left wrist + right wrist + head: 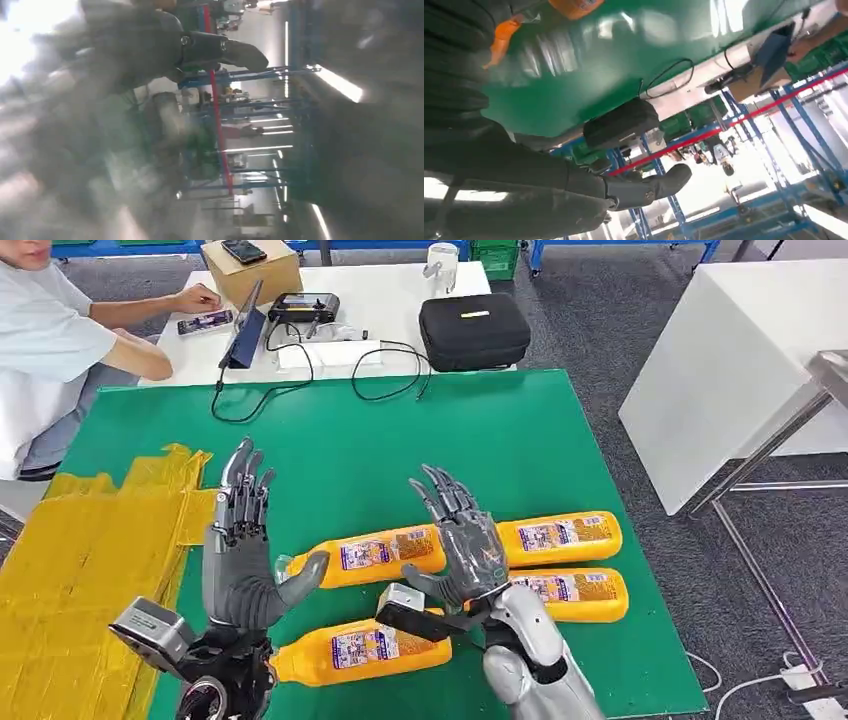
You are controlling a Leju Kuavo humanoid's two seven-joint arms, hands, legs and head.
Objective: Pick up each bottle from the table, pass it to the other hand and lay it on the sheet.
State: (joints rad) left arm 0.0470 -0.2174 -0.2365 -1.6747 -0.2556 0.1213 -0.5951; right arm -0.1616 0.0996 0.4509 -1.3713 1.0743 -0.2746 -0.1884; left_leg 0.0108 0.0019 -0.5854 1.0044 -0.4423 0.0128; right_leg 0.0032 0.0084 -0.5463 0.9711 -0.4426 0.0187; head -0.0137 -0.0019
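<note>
Several orange bottles with white labels lie on the green table [420, 440]. One bottle [372, 554] lies between my hands, another bottle [362, 648] is nearer the front edge, and two more [562, 536] [580, 596] lie at the right. The crumpled yellow sheet [80, 560] covers the table's left side with nothing on it. My left hand [238, 560] is raised with fingers straight up, holding nothing, its thumb close to the middle bottle's cap. My right hand [467, 545] hovers over the bottles with fingers spread and empty. The right wrist view shows its thumb [649, 187] and an orange bottle [574, 6].
A person [50, 340] sits at the far left by a white table [390, 290] with a cardboard box [250, 270], a tablet [243, 325], cables and a black case [473, 330]. Another white table [730, 370] and a metal frame [770, 450] stand to the right.
</note>
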